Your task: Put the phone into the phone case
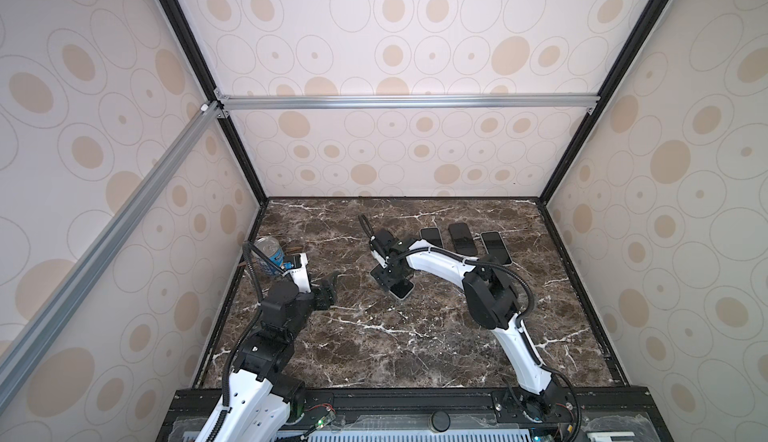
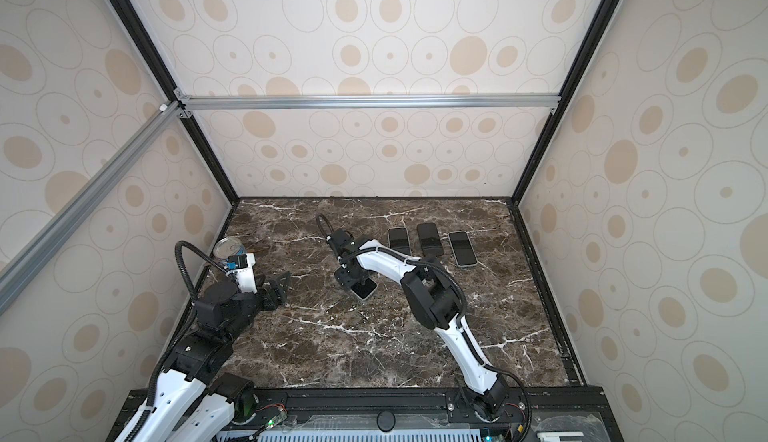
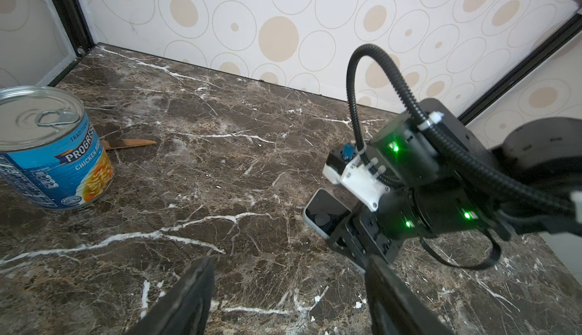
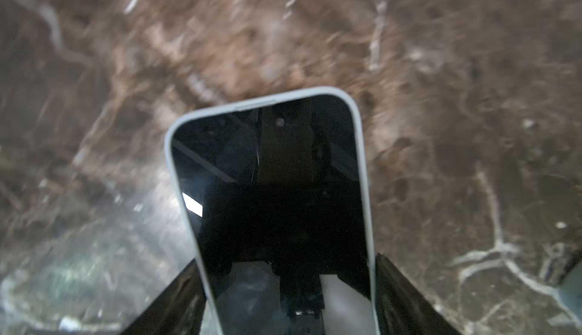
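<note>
Now, phone [image 4: 271,176] in right end effector [image 4: 286,261] grip, screen up

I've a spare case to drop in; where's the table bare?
Bare: the near half of the table, this side of the right gripper, and the far strip between the soup can and the three phones. Crowded: mid-table, where that gripper grips the phone, and the far-right row.

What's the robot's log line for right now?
left gripper: open, empty | right gripper: closed on phone, holding it | phone: screen up
</note>
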Motion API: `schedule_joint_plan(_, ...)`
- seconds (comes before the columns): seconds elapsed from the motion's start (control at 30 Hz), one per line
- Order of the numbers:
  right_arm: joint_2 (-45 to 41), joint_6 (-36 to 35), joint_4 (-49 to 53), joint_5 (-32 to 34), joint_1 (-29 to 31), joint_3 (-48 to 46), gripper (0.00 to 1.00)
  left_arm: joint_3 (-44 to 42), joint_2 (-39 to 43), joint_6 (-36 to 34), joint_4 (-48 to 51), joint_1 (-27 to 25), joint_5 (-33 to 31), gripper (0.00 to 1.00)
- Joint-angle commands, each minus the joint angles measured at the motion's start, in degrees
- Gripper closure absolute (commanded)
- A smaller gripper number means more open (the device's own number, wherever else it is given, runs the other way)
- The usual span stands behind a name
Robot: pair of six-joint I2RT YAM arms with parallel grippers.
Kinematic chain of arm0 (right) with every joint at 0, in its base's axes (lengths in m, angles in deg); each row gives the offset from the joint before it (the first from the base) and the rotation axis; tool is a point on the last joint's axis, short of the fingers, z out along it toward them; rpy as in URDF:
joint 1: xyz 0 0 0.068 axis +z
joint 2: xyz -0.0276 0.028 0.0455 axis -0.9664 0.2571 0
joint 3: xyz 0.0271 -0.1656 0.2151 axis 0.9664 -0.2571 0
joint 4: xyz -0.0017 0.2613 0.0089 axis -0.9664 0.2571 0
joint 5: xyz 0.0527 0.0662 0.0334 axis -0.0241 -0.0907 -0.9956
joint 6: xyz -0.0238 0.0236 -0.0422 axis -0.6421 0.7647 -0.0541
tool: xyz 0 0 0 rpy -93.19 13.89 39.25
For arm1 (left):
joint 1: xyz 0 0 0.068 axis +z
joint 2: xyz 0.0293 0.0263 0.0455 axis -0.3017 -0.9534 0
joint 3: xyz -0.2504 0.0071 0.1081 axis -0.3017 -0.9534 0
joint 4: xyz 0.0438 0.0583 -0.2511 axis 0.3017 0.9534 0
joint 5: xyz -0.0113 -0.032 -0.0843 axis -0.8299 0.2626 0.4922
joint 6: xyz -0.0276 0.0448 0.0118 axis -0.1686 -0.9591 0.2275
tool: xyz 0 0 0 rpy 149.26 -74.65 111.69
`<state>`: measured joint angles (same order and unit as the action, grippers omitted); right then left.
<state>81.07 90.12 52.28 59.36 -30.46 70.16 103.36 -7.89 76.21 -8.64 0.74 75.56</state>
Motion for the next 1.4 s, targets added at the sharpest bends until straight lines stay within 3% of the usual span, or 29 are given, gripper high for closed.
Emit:
schedule_joint_plan(0.0, 6.4, 10.2, 7.2, 3.7, -2.4, 6.2, 0.31, 0.2, 0.0, -0.6, -0.9, 0.5, -0.9, 0.24)
schedule_joint_plan(0.3, 16.0, 21.0, 9.6, 6.0, -6.1, 21.8, 0.23, 0.2, 0.2, -0.6, -0.9, 0.7, -0.9, 0.24)
schedule_joint_plan(0.53, 17.4, 24.7, 5.7, 10.3, -7.1, 22.7, 0.23, 0.2, 0.3, -0.6, -1.1, 1.0, -0.7, 0.24)
schedule_joint_plan(0.83, 18.2, 25.3, 2.8, 7.8, -7.9, 26.0, 0.17, 0.2, 0.4, -0.6, -1.0, 1.2, -0.7, 0.24)
schedule_joint_plan(0.97, 16.7, 24.3, 2.8, 5.0, -7.9, 27.7, 0.07, 0.2, 0.3, -0.6, -1.0, 1.4, -0.8, 0.24)
schedule_joint_plan(1.0, 15.8, 23.6, 2.6, 3.7, -7.9, 27.8, 0.00, 0.1, 0.2, -0.6, -1.0, 1.4, -0.8, 0.24)
schedule_joint_plan(1.1, 12.6, 21.6, 2.4, 1.0, -7.9, 27.8, 0.00, 0.2, 0.0, -0.6, -1.0, 1.5, -0.8, 0.24)
schedule_joint_plan(1.37, -4.5, 15.8, 3.2, 3.8, -7.9, 20.1, 0.00, 0.1, -2.9, 0.7, -2.1, 1.7, -2.0, 0.24)
